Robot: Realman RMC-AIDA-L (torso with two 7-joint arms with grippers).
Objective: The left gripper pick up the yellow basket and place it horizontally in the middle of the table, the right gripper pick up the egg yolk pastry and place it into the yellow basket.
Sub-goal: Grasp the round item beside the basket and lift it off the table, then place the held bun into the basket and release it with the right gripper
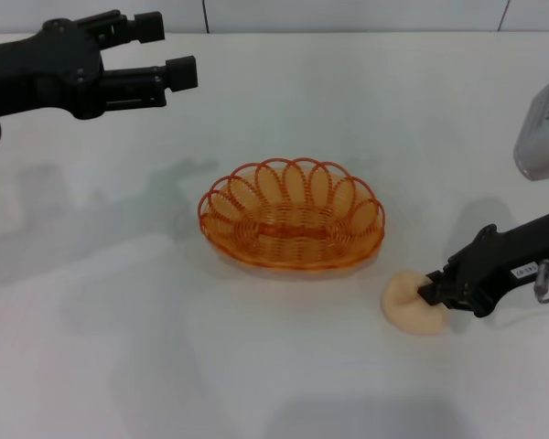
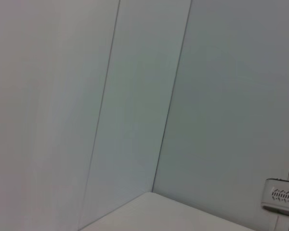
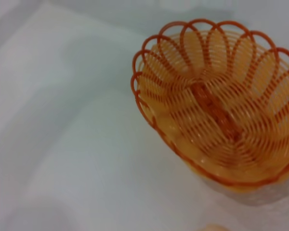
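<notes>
Yellow basket sits empty and lengthwise across mid table — placement step looks done. Step in hand, by judgement: grabbing the egg yolk pastry.

Pastry lies on the table just right-front of the basket, apart from its rim. Right gripper low at the pastry's far-from-basket side, fingertips touching or pressing its top edge; can't tell if closed on it or only meeting it — fingers hidden by own body in head view, absent from right wrist view, where just a sliver of pastry shows below the basket.

To do well: soft bun, so squeeze lightly, w/ fingers either side of centre, not on the edge. Lift straight up, high enough to clear the scalloped rim, carry over basket's centre strip, lower before letting go — no dropping from height, light basket could skid.

Left gripper well back-left of basket, raised, fingers spread, holding nothing; parked.
</notes>
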